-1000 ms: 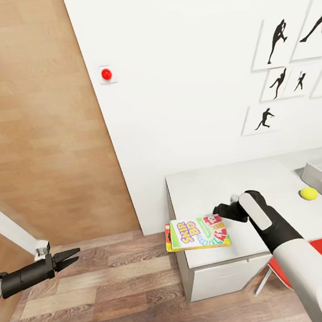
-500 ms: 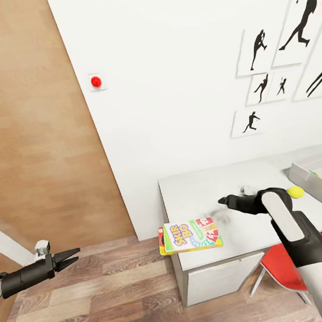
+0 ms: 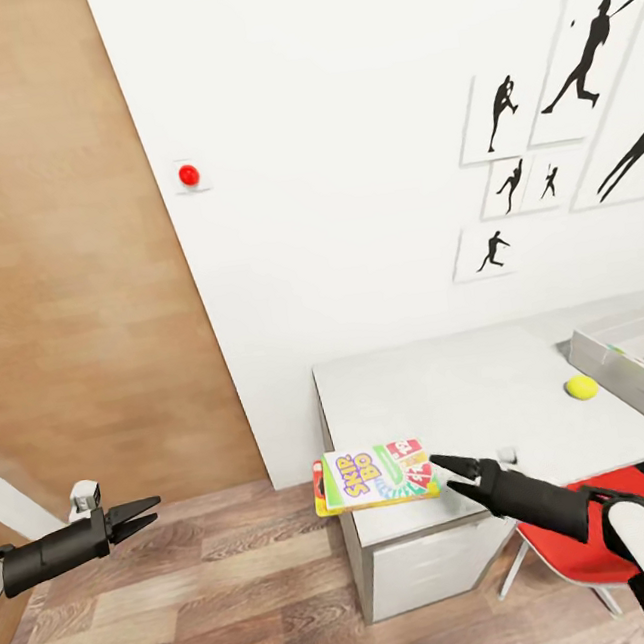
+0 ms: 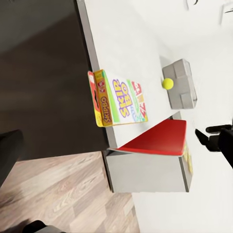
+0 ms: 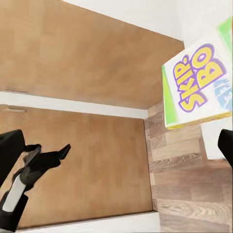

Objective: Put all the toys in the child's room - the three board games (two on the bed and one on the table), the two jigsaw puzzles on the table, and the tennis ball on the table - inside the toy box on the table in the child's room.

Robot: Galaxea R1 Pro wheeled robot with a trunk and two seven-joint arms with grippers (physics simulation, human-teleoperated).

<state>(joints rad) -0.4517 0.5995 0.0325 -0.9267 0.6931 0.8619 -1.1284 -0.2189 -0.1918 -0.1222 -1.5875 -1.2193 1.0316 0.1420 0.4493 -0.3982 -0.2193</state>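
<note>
Skip-Bo board game point(image 3: 378, 473) overhanging table point(image 3: 452, 397) front-left corner, right gripper point(image 3: 451, 473) spread beside it, tennis ball point(image 3: 581, 387) near toy box point(image 3: 626, 373), left gripper point(image 3: 142, 512) spread, empty

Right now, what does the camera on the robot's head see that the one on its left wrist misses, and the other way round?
The head view alone shows the red button on the wall, the black player silhouettes and the open left claw over the wood floor. The left wrist view alone shows the yellow-red side of the games overhanging the table. Both share the Skip-Bo game box, the tennis ball, the toy box and the red chair.
</note>
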